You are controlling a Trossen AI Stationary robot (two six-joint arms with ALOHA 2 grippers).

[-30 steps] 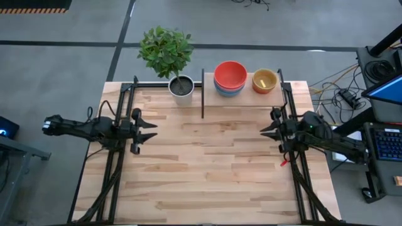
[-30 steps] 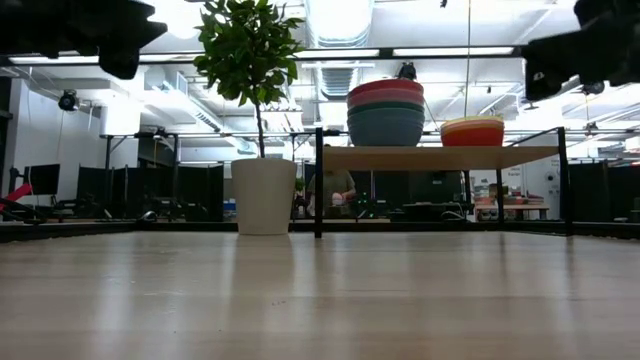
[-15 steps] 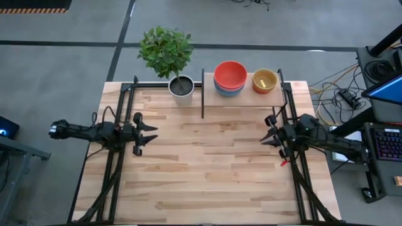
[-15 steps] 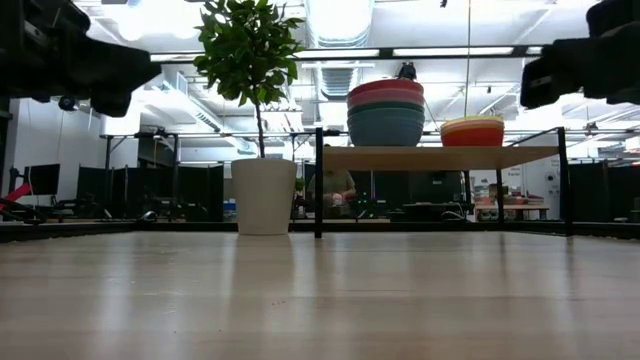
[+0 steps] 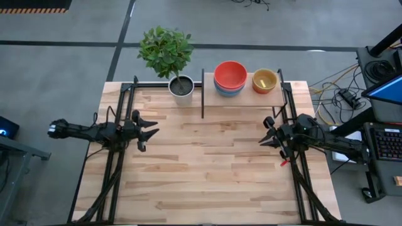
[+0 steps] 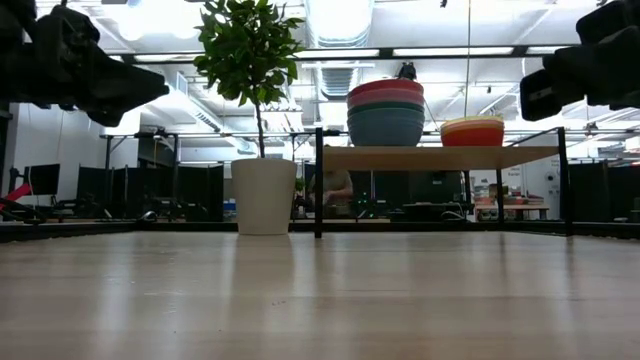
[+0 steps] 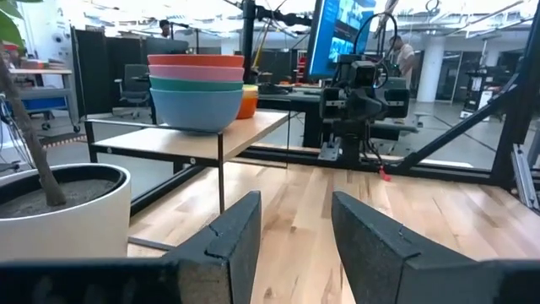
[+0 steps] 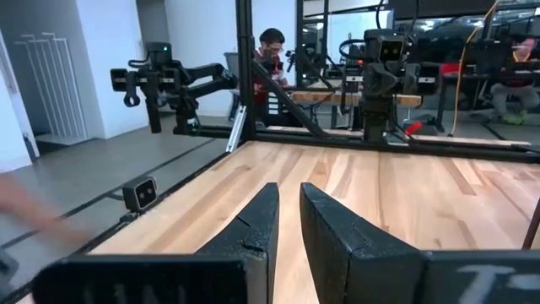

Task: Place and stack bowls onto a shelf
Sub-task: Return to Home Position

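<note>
Both hands empty: left gripper fingers partly open, right gripper barely parted. Round plastic bowls, red-topped big stack and small orange-yellow stack, sit on light-wood black-post shelf, nearer right gripper. Guessing they're light, stiff and slick, so I'd pinch the rim.

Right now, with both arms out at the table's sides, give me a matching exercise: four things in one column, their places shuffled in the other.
1. red-topped bowl stack
2. yellow-topped bowl stack
3. plant pot
4. left gripper

A. on the tabletop, beside the shelf
B. over the tabletop's left side, empty
C. shelf end away from the plant pot
D. shelf end next to the plant pot

Pairs: 1-D, 2-C, 3-A, 4-B.
The right gripper hangs over the right side.
</note>
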